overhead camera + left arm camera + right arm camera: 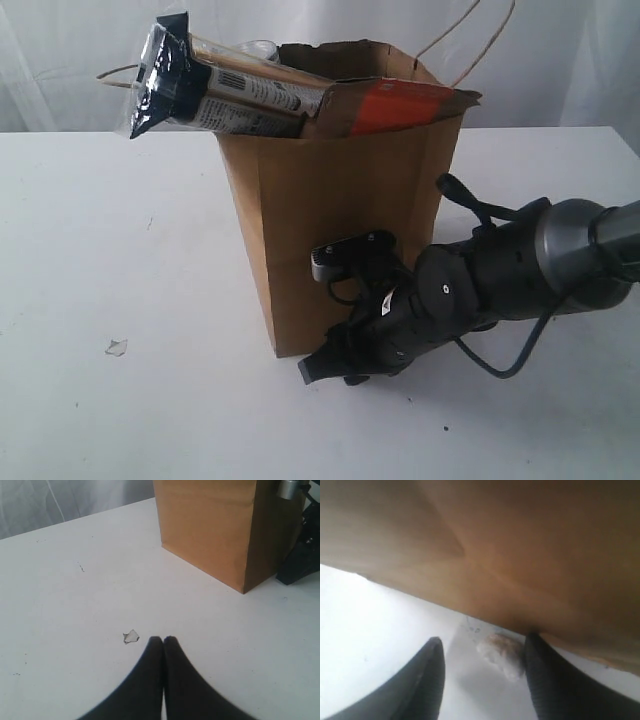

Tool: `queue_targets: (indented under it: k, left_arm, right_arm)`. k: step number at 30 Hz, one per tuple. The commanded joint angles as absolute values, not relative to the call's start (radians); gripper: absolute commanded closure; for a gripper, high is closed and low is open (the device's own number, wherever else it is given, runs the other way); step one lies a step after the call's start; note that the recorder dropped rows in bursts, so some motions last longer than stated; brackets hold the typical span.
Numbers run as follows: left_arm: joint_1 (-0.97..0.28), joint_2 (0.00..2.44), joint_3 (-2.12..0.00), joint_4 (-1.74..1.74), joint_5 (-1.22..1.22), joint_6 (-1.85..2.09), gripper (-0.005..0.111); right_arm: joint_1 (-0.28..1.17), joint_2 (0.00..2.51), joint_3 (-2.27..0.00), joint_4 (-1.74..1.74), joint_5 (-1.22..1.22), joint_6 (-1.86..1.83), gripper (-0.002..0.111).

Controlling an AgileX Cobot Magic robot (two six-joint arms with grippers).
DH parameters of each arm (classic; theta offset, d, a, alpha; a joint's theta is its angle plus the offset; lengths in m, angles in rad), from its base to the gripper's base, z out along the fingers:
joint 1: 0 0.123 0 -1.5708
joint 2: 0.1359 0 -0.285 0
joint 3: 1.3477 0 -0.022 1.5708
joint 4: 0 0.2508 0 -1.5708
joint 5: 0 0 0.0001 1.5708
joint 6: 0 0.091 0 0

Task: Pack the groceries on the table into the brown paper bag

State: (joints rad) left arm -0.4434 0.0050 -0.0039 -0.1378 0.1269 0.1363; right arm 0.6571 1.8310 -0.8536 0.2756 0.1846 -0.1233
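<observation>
The brown paper bag (340,210) stands upright mid-table. A long navy-tan packet (215,88) pokes out of its top to the left, and a brown pouch with an orange label (395,105) lies across the rim. My right gripper (322,368) lies low at the bag's front bottom corner. In the right wrist view the right gripper (485,640) is open right under the bag wall (495,555), with a small whitish lump (502,655) on the table between its fingers, close to one of them. My left gripper (163,639) is shut and empty above the table (60,580).
A tiny clear wrapper scrap (116,347) lies on the table left of the bag, and the same scrap (131,636) is well beyond my left fingertips. The bag's string handles (470,40) rise behind it. The right arm (305,555) rests by the bag (215,530).
</observation>
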Motion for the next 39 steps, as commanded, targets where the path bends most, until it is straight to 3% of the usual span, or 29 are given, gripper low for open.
queue_targets:
  k: [1, 6, 10, 25, 39]
  left_arm:
    - [-0.442, 0.000, 0.000, -0.142, 0.131, 0.134, 0.107]
    - [-0.442, 0.000, 0.000, -0.142, 0.131, 0.134, 0.107]
    - [-0.442, 0.000, 0.000, -0.142, 0.131, 0.134, 0.107]
    - [-0.442, 0.000, 0.000, -0.142, 0.131, 0.134, 0.107]
    - [-0.442, 0.000, 0.000, -0.142, 0.131, 0.134, 0.107]
  right_arm:
    - [0.646, 1.848, -0.854, 0.269, 0.200, -0.134, 0.076]
    - [0.646, 1.848, -0.854, 0.269, 0.235, -0.155, 0.096]
    - [0.646, 1.839, -0.846, 0.269, 0.254, -0.164, 0.104]
    - [0.648, 1.594, -0.811, 0.256, 0.415, -0.166, 0.105]
    - [0.650, 1.202, -0.727, 0.260, 0.475, -0.178, 0.107]
